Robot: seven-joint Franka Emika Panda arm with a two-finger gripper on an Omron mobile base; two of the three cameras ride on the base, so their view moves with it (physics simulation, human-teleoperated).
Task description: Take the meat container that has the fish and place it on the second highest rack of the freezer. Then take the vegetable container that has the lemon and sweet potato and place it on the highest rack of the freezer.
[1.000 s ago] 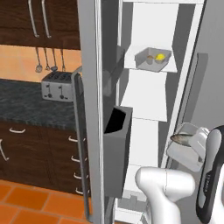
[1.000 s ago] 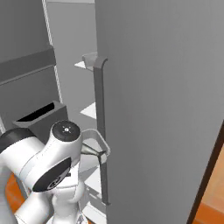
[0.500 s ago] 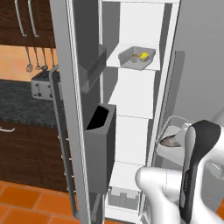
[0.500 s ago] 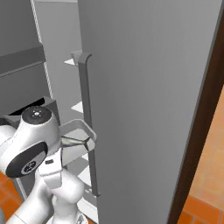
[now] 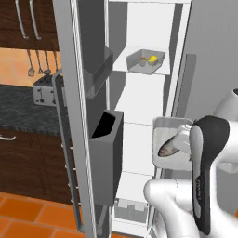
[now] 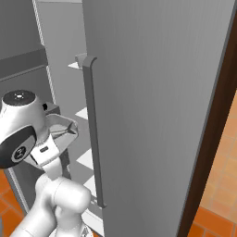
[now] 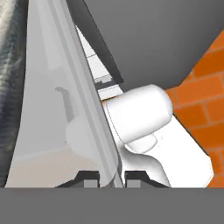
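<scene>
The gripper (image 7: 111, 177) is clenched on the rim of the fish container (image 5: 169, 146); it may tip against the freezer (image 5: 139, 100) frame, spilling the fish (image 5: 173, 144).

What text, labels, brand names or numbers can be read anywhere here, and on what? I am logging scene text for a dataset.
None: no readable text in any view.
The freezer, its door bins, the toaster and the tray with the fish carry no lettering.
The arm shows a small dark mark in the right base view; too small to read.
</scene>
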